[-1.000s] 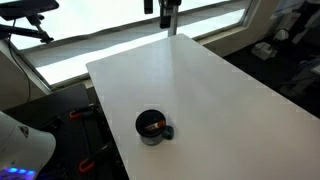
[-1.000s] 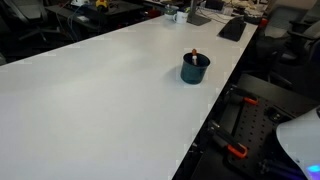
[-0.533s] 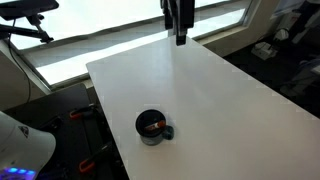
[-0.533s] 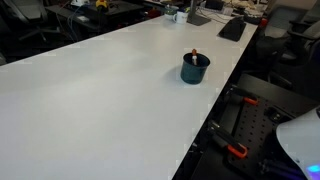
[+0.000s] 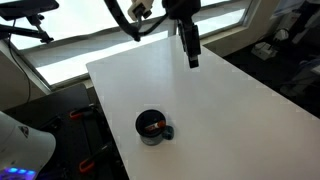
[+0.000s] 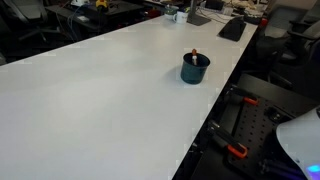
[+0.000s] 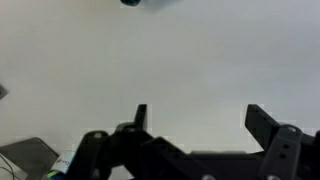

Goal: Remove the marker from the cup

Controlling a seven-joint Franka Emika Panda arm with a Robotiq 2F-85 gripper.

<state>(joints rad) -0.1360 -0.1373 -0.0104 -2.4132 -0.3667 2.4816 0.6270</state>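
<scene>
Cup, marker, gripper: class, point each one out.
cup [image 6: 195,72], in an exterior view, outer wall
marker [image 6: 194,54], in an exterior view, reddish upper end
gripper [image 5: 193,60], in an exterior view, between its fingertips

Counter: white, smooth and matt, like a laminate board. In both exterior views it gives only a soft, pale reflection of the light.
Cup: dark and smooth, with a slight shine on its wall. It could be glazed ceramic or hard plastic; I cannot tell which.
Marker: it looks like smooth plastic, whitish with a reddish-orange part. It is too small to judge the gloss.
Gripper: black and dull, plastic or painted metal. In the wrist view its fingers show no bright highlights.
</scene>
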